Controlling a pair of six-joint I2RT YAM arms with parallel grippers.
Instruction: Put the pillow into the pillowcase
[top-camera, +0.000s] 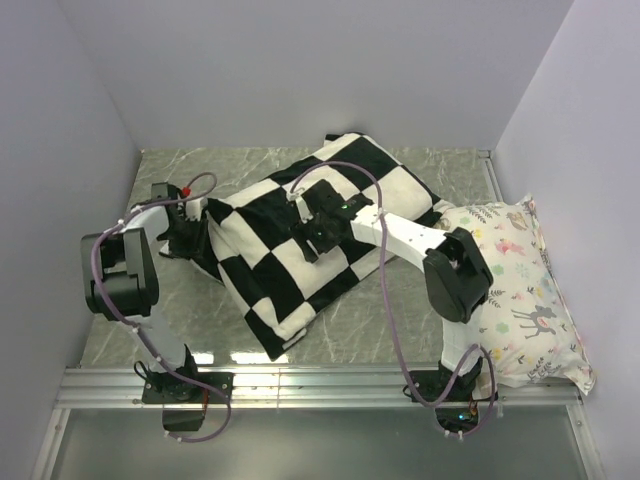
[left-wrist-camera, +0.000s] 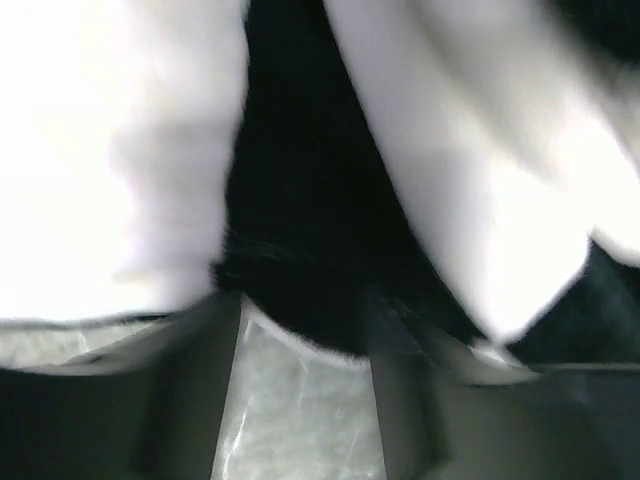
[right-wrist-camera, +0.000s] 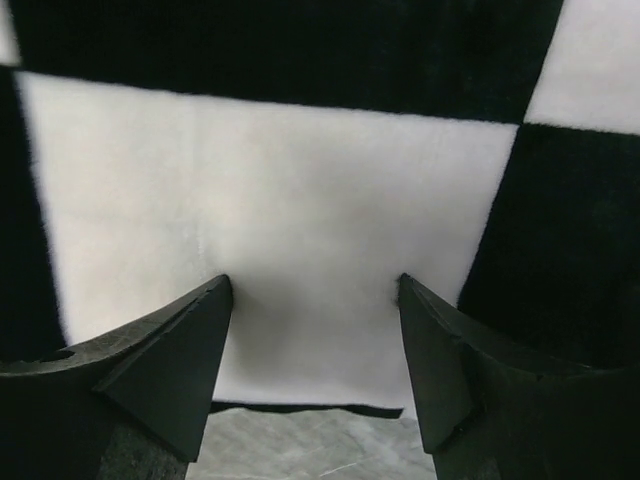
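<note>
- Pillowcase (top-camera: 270, 250) is lying bulged and slanted across the middle of the table (top-camera: 340, 335).
- Your left jaws are standing apart at its left edge, with fabric just past the tips.
- Your right jaws are standing apart, resting on a white square on top.

So on my feed the pillowcase (top-camera: 300, 235) lies slantwise across the middle of the table (top-camera: 190, 170), one end toward the back edge and the other toward the front. My right gripper (top-camera: 315, 228) sits on top of it, about midway. My left gripper (top-camera: 197, 237) is at its left side, near the table's left edge. The pillow (top-camera: 520, 290) runs along the right edge down to the front right corner, just beside the pillowcase.
</note>
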